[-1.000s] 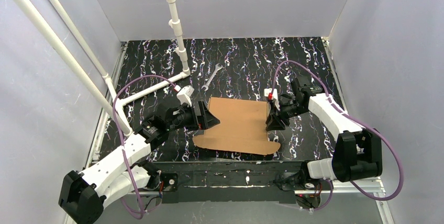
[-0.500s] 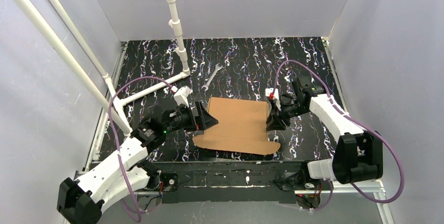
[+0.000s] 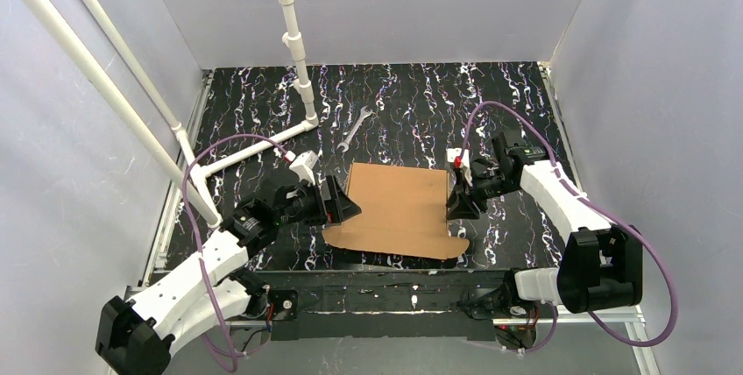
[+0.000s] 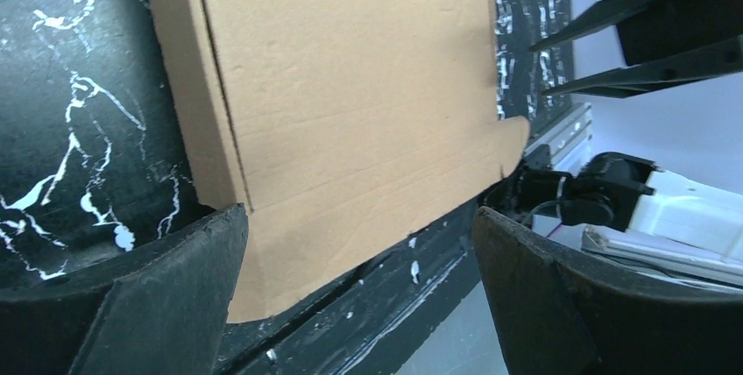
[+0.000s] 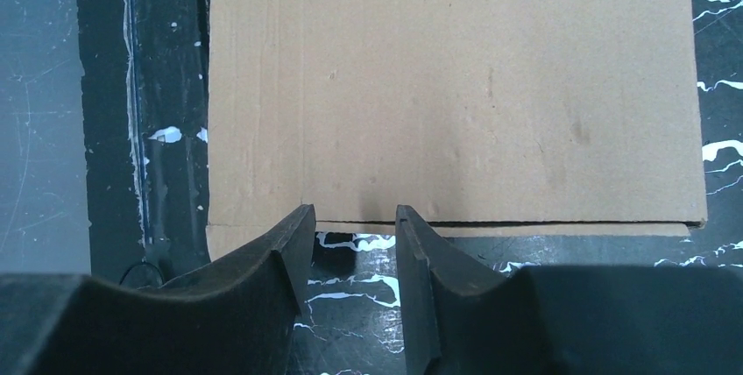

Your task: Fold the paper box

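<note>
The paper box (image 3: pixel 399 208) lies flat on the marbled table (image 3: pixel 421 103) between the two grippers, its near flaps at the table's front edge. The left gripper (image 3: pixel 340 200) is at the box's left side, jaws spread wide and holding nothing. The right gripper (image 3: pixel 457 202) is at the right edge, fingers narrowly apart with bare table between them — whether the tips touch cardboard is unclear. Both wrist views crop the box.

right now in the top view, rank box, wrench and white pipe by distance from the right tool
From the right tool:
1. box, just beside it, on its left
2. wrench, beyond the box, farther back
3. pipe, back left, farthest
</note>
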`<state>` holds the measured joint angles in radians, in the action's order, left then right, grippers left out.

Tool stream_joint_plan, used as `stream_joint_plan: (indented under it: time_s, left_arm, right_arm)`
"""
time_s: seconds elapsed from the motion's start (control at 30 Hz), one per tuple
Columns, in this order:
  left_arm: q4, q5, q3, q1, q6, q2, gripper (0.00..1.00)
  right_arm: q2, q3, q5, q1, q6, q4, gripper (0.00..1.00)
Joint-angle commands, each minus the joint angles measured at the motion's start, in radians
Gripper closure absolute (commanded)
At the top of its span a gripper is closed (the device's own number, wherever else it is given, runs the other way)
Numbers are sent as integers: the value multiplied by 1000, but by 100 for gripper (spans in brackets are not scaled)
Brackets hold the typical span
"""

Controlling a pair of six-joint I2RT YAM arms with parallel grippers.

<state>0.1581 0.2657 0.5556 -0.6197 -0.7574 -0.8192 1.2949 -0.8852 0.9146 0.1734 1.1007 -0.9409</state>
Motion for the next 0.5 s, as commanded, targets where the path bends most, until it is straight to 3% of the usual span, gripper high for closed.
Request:
stream_joint_plan:
  time_s: [0.0,0.13,0.3,0.47]
  left_arm:
    - [6,-30,-21,5,44,-39,2]
    - [-67,-31,-37,5,70,-108,2]
    - [-199,-46,-62,5,59,-203,6]
    - [-222,-52,-42,-1,37,-270,14]
  right_arm:
    - [-32,9,40,-9,18,-1,52]
    - [-32,19,12,-16,-45,52,52]
    - [-57,72,-93,-52,-353,314,53]
    - [-84,119,-142,-72,-533,461,53]
